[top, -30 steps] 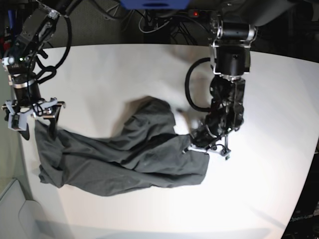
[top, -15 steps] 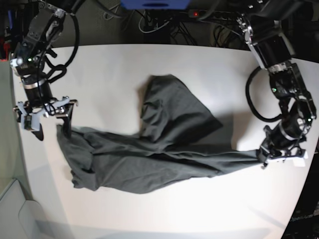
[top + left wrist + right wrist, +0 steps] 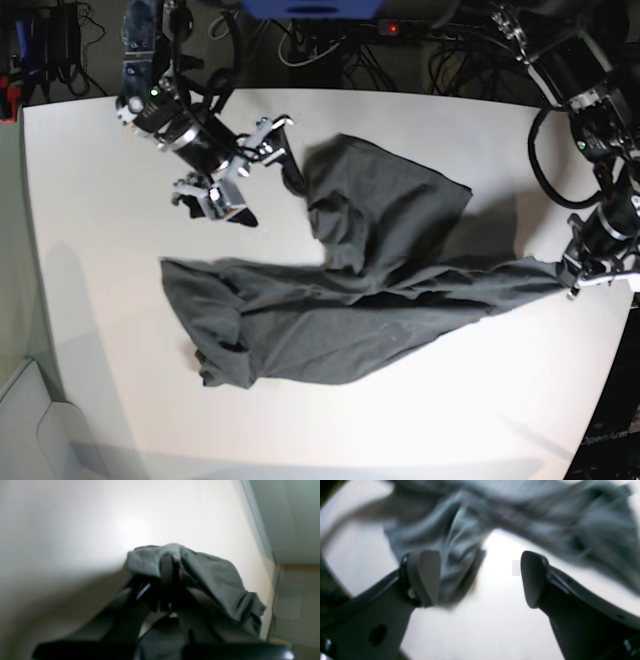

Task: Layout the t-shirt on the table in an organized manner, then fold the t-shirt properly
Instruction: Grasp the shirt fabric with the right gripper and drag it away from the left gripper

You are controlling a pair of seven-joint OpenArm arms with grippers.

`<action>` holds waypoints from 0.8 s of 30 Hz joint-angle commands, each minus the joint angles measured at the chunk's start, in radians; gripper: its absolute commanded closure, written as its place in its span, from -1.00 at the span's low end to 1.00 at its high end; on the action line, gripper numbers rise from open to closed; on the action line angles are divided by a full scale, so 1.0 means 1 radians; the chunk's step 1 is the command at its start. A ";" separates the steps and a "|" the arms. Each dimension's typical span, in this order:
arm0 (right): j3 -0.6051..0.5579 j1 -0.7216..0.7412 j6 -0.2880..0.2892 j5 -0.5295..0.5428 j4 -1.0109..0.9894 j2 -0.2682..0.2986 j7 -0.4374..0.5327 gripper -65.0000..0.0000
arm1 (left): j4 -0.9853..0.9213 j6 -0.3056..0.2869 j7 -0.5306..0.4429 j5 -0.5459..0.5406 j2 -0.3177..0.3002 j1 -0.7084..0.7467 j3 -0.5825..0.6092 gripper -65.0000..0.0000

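The dark grey t-shirt lies crumpled across the middle of the white table, with one flap folded up toward the far side. At the right edge of the base view, my left gripper is shut on the shirt's stretched-out tip. The left wrist view shows the t-shirt bunched over the closed fingers. My right gripper hovers open by the shirt's upper left fold. In the right wrist view the right gripper holds nothing, and blurred t-shirt fabric lies below and ahead of the left finger.
Cables and a power strip lie beyond the table's far edge. The table's right edge runs close to my left gripper, with floor beyond. Bare white table shows under the right gripper.
My left gripper has pulled the shirt's edge further right and back, stretching it out. My right arm has swung from the table's left side to the shirt's upper fold, still open.
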 commanded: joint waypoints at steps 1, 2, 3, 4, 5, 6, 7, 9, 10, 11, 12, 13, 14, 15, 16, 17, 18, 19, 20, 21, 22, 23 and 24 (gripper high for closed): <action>-0.016 0.013 -0.004 0.022 0.016 0.001 0.016 -0.54 | 0.021 -0.004 -0.011 -0.016 -0.018 -0.017 -0.001 0.98; -0.038 0.021 -0.004 0.023 0.016 0.001 -0.005 -0.54 | 0.021 -0.004 -0.011 -0.016 -0.019 -0.007 -0.001 0.98; -0.055 0.024 -0.004 0.023 0.016 0.001 -0.023 -0.54 | 0.021 -0.004 -0.011 -0.016 -0.019 -0.004 -0.001 0.98; -0.065 0.027 -0.004 0.023 0.008 -0.001 -0.042 -0.54 | 0.021 -0.004 -0.011 -0.016 -0.019 0.002 -0.003 0.98; -0.073 0.030 -0.004 0.025 -0.003 -0.001 -0.053 -0.54 | 0.021 -0.004 -0.011 -0.016 -0.019 0.008 -0.010 0.98; -0.079 0.031 -0.004 0.025 -0.018 -0.002 -0.056 -0.54 | 0.021 -0.004 -0.011 -0.016 -0.019 0.013 -0.024 0.98; -0.087 0.033 -0.004 0.025 -0.035 -0.005 -0.056 -0.54 | 0.021 -0.006 -0.011 -0.016 -0.019 0.013 -0.037 0.98; -0.094 0.054 -0.004 0.025 -0.069 -0.018 -0.063 -0.54 | 0.021 -0.006 -0.011 -0.013 -0.019 0.017 -0.053 0.98; -0.097 0.060 -0.004 0.025 -0.096 -0.022 -0.065 -0.54 | 0.021 -0.006 -0.011 -0.013 -0.019 0.023 -0.058 0.98; -0.097 0.067 -0.004 0.025 -0.122 -0.022 -0.065 -0.54 | 0.021 -0.006 -0.011 -0.013 -0.019 0.026 -0.058 0.98; -0.099 0.068 -0.004 0.025 -0.144 -0.024 -0.060 -0.54 | 0.021 -0.006 -0.011 -0.011 -0.019 0.026 -0.060 0.98; -0.099 0.070 -0.004 0.025 -0.161 -0.035 -0.054 -0.54 | 0.021 -0.006 -0.011 -0.010 -0.021 0.028 -0.060 0.98; -0.099 0.077 -0.004 0.025 -0.176 -0.047 -0.054 -0.54 | 0.021 -0.006 -0.011 -0.008 -0.021 0.037 -0.060 0.98; -0.099 0.085 -0.004 0.025 -0.190 -0.053 -0.059 -0.54 | 0.021 -0.006 -0.011 -0.010 -0.031 0.049 -0.061 0.98; -0.099 0.091 -0.004 0.025 -0.204 -0.053 -0.062 -0.54 | 0.020 -0.006 -0.011 -0.016 -0.039 0.054 -0.064 0.98; -0.099 0.097 -0.004 0.025 -0.215 -0.056 -0.062 -0.54 | 0.020 -0.006 -0.012 -0.016 -0.041 0.056 -0.064 0.98; -0.099 0.103 -0.004 0.025 -0.224 -0.056 -0.063 -0.54 | 0.020 -0.006 -0.012 -0.016 -0.042 0.059 -0.064 0.98; -0.099 0.105 -0.004 0.025 -0.231 -0.058 -0.063 -0.53 | 0.021 -0.006 -0.012 -0.016 -0.044 0.063 -0.066 0.98; -0.099 0.105 -0.004 0.025 -0.239 -0.058 -0.063 -0.52 | 0.021 -0.006 -0.012 -0.016 -0.045 0.063 -0.066 0.98; -0.099 0.105 -0.004 0.025 -0.248 -0.061 -0.062 -0.51 | 0.021 -0.006 -0.012 -0.011 -0.047 0.065 -0.066 0.98; -0.101 0.105 -0.004 0.025 -0.259 -0.067 -0.057 -0.50 | 0.021 -0.006 -0.012 -0.010 -0.047 0.065 -0.066 0.98; -0.101 0.105 -0.004 0.025 -0.268 -0.067 -0.056 -0.48 | 0.021 -0.006 -0.012 -0.010 -0.047 0.066 -0.066 0.98; -0.101 0.108 -0.004 0.025 -0.276 -0.068 -0.056 -0.44 | 0.021 -0.006 -0.012 -0.008 -0.047 0.066 -0.066 0.98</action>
